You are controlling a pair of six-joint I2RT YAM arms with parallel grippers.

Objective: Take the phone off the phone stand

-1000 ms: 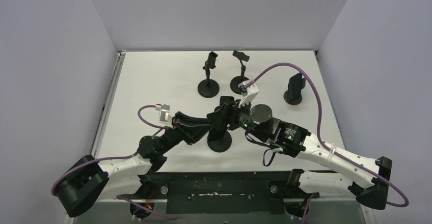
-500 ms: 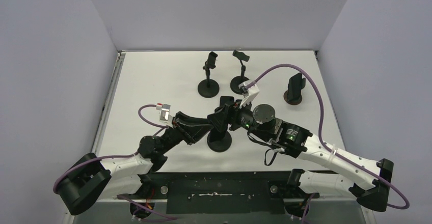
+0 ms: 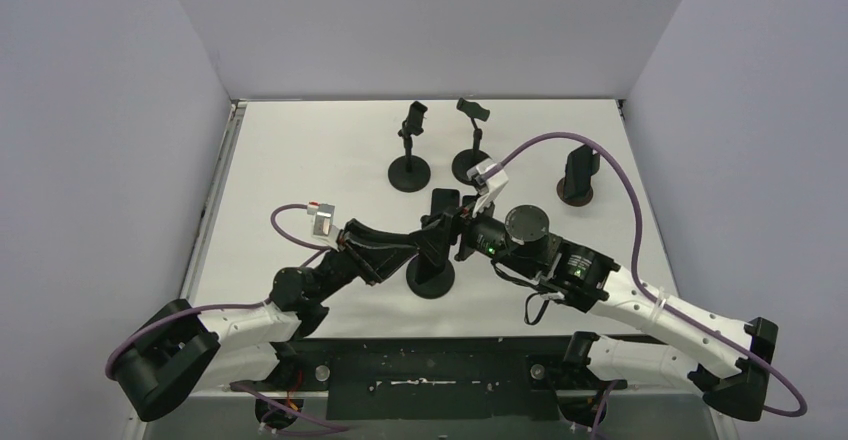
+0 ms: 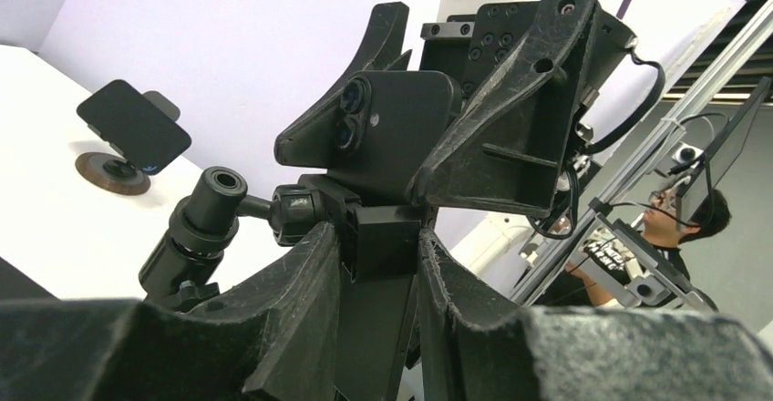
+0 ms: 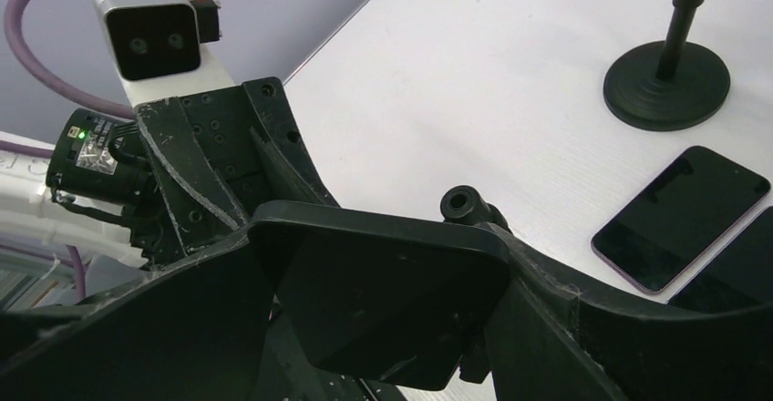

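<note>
A black phone (image 4: 392,132), its camera lenses showing, sits in the clamp of a black phone stand (image 3: 431,279) with a round base near the table's front middle. My left gripper (image 3: 426,244) is shut on the stand's clamp block (image 4: 387,232), just below the phone. My right gripper (image 3: 453,230) is shut on the phone's two edges, and the phone's dark face (image 5: 383,301) fills the right wrist view between the fingers (image 5: 565,319). From above the held phone is mostly hidden by both grippers.
A second phone (image 5: 679,217) lies flat on the table just behind the grippers (image 3: 443,203). Two empty stands (image 3: 408,172) (image 3: 470,165) stand at the back. A small brown stand holding a phone (image 3: 578,172) is at the back right.
My right arm has shifted a little to the right with its grip on the phone. The left arm and the stand have stayed put.
</note>
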